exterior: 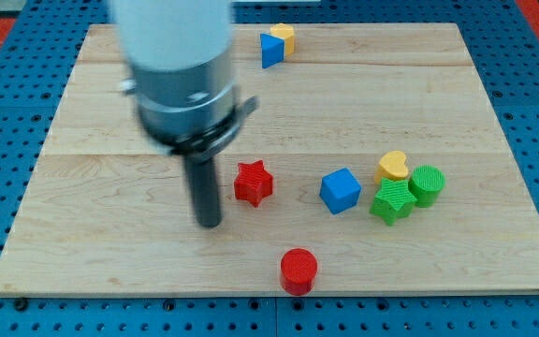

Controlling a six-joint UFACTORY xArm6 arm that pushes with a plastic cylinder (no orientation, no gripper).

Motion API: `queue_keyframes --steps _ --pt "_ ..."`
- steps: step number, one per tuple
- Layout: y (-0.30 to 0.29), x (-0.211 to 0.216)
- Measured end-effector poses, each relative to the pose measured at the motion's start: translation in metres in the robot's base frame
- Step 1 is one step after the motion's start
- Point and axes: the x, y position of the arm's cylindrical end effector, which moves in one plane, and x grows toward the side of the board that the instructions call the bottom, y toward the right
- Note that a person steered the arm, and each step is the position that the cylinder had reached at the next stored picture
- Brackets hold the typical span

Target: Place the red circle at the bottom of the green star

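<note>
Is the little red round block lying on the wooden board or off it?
On it. The red circle block sits flat on the wooden board near its bottom edge, apart from my tip and the green star block.

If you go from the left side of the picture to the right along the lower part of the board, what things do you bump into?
My tip → red star block → red circle block → blue cube block → green star block → green cylinder block. The yellow heart block sits above the green star, so I skipped it.

- My tip (pixel 211 223) sits just left of the red star (pixel 253 183).
- Red circle (pixel 298 271) lies near the board's (pixel 110 243) bottom edge.
- Green star (pixel 392 200) touches the green circle (pixel 427 184), toward the right edge.
</note>
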Motion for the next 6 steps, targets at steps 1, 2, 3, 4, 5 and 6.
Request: queue_keyframes --steps 1,2,3,4,5,6 --pt "0.006 0.059" --pt "0.006 0.059" --pt "0.013 0.059" --pt "0.048 0.058" --pt "0.156 0.059" --pt "0.204 0.057"
